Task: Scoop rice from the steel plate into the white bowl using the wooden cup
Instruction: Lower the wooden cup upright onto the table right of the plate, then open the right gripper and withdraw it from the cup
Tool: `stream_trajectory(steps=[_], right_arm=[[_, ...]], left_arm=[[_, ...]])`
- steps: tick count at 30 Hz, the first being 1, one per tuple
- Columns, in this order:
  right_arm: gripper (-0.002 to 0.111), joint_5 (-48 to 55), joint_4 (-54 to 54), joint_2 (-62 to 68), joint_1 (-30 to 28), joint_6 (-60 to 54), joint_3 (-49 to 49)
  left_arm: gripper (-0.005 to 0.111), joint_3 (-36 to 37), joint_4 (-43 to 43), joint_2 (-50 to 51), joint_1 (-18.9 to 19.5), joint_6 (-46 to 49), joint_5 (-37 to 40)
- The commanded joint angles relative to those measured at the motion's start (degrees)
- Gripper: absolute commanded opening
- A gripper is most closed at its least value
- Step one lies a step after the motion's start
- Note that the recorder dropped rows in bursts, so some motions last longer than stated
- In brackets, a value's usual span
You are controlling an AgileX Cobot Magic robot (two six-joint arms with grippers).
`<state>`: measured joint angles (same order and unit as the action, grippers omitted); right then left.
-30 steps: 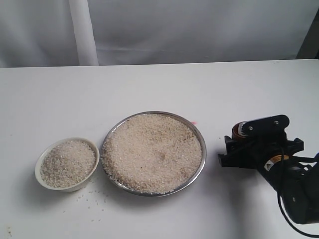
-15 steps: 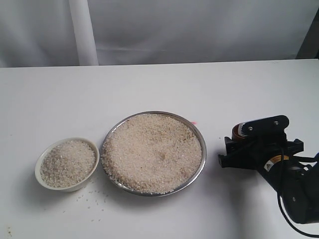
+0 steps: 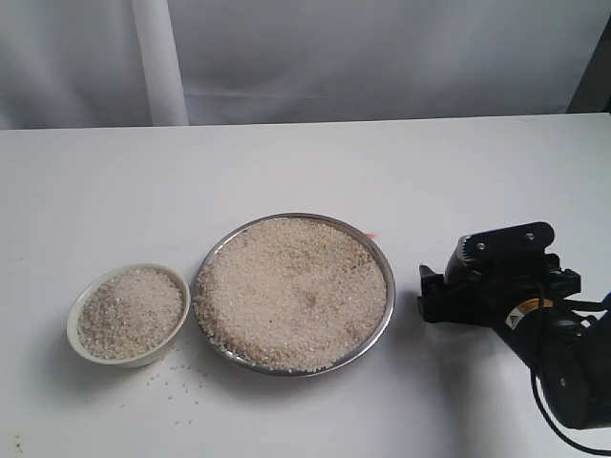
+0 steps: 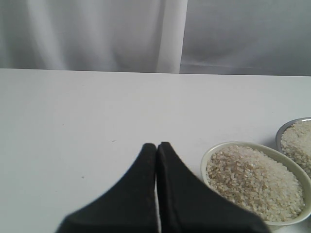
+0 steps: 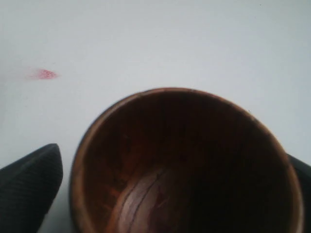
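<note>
The steel plate (image 3: 380, 329) lies mid-table, heaped with rice (image 3: 291, 291). Left of it stands the white bowl (image 3: 81, 345), filled with rice (image 3: 129, 313) up to its rim. At the right, the wooden cup (image 3: 458, 267) stands on the table between my right gripper's (image 3: 451, 286) fingers. In the right wrist view the cup (image 5: 180, 160) is empty, and one finger (image 5: 29, 189) stands a sliver off its wall, so the right gripper (image 5: 175, 162) is open. My left gripper (image 4: 156, 144) is shut and empty, beside the bowl (image 4: 214, 154); the plate's rim (image 4: 283, 130) shows behind.
Stray grains (image 3: 177, 382) lie on the white table in front of the bowl. A small red mark (image 3: 372, 235) sits by the plate's far right rim. A white curtain hangs behind the table.
The right gripper's fingers have spread a little; the finger nearer the plate shifted left, away from the cup. Plate, bowl and rice have not moved.
</note>
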<state>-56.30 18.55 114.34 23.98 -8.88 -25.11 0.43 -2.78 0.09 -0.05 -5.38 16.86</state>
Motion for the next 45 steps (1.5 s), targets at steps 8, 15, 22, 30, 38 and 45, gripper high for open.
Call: stream_trajectory(steps=[8,15,22,30,38,45], right_arm=[[0.102,-1.0,-0.4,-1.2,0.0,0.4,0.3],[0.102,2.4,0.2,-12.8,0.0,1.7,1.4],[0.102,10.9,-1.8,-26.0,0.3,1.8,2.0],[0.090,14.8,-1.8,-42.7,3.4,1.6,5.2],[0.029,17.3,-1.9,-57.3,6.3,1.6,10.7],[0.000,17.4,-1.9,-64.9,6.3,1.5,13.5]], left_arm=[[0.000,-0.4,0.3,-0.1,-0.2,-0.1,-0.6],[0.000,-0.4,0.3,-0.1,-0.2,-0.1,-0.6],[0.000,-0.4,0.3,-0.1,-0.2,-0.1,-0.6],[0.000,-0.4,0.3,-0.1,-0.2,-0.1,-0.6],[0.000,-0.4,0.3,-0.1,-0.2,-0.1,-0.6],[0.000,-0.4,0.3,-0.1,-0.2,-0.1,-0.6]])
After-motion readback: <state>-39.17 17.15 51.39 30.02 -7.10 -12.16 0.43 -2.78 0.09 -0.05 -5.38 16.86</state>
